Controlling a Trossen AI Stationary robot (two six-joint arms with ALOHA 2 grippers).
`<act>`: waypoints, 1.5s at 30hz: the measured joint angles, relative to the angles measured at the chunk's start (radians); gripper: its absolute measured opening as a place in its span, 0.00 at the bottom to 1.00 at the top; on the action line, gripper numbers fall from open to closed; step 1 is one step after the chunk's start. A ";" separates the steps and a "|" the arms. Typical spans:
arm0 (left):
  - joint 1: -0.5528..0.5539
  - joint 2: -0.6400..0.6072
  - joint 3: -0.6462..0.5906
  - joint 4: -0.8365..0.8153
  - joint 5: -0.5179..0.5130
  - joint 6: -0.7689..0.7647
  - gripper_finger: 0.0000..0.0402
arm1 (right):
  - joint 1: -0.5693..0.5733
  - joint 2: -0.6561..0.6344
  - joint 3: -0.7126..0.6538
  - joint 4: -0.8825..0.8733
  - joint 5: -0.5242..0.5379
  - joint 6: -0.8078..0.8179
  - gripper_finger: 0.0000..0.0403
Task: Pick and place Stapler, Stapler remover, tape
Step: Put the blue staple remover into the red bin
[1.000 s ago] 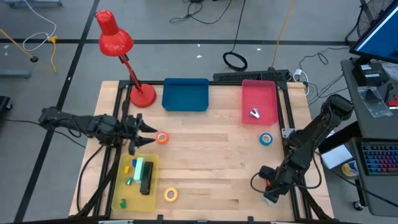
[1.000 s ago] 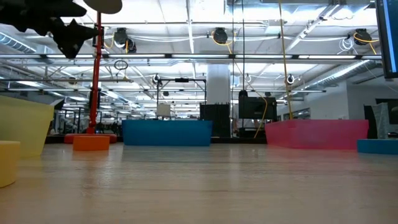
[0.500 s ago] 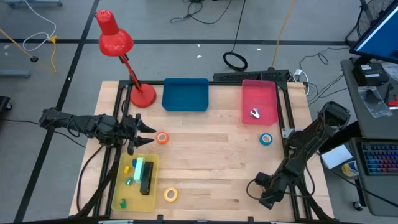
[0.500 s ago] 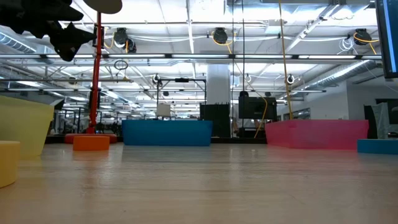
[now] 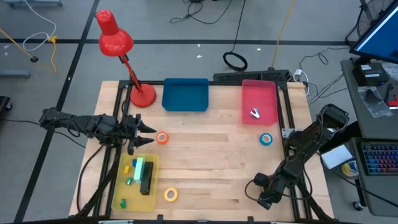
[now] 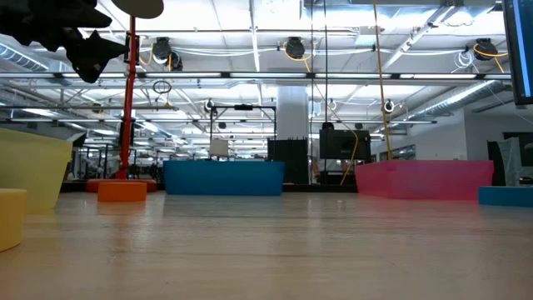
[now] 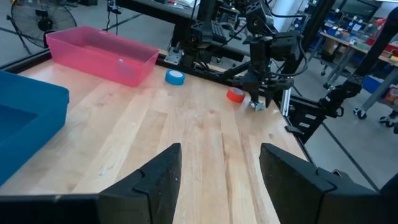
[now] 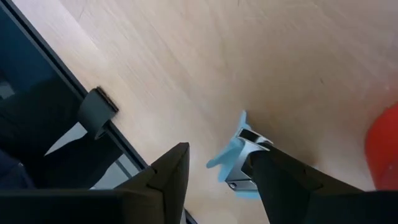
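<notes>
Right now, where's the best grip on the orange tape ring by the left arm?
The orange ring-shaped tape roll lies flat on the wooden table, hole up. Probably best: come straight down and pinch its wall, one finger in the hole, one outside. The open left hand is well above it.

The desk [image 5: 211, 162] is pale, matt wood with visible grain. The pink tray [image 5: 259, 99] looks translucent plastic. The lamp [image 5: 115, 38] is glossy red.

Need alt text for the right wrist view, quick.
The right gripper, fingers open, hangs just above a small blue stapler remover lying on the wooden table by its edge. The red tape roll shows beside it.
</notes>
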 joint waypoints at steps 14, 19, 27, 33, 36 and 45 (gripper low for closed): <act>0.000 0.000 0.000 0.000 0.000 0.000 0.54 | 0.001 0.018 0.003 0.032 0.019 0.019 0.09; 0.000 0.000 0.000 -0.003 0.000 -0.005 0.54 | 0.001 0.008 0.001 0.054 0.019 0.025 0.09; 0.000 0.000 0.001 -0.018 0.000 -0.042 0.54 | -0.006 -0.142 0.000 0.241 0.005 -0.042 0.09; 0.000 0.000 0.001 -0.017 0.000 -0.043 0.54 | -0.113 -0.376 0.002 0.128 0.246 -0.234 0.09; 0.000 0.000 0.001 -0.015 0.000 -0.047 0.54 | -0.219 -0.494 0.002 -0.009 0.382 -0.381 0.09; 0.000 0.000 0.001 -0.014 0.000 -0.060 0.54 | -0.672 -0.737 0.001 -0.317 0.565 -0.753 0.09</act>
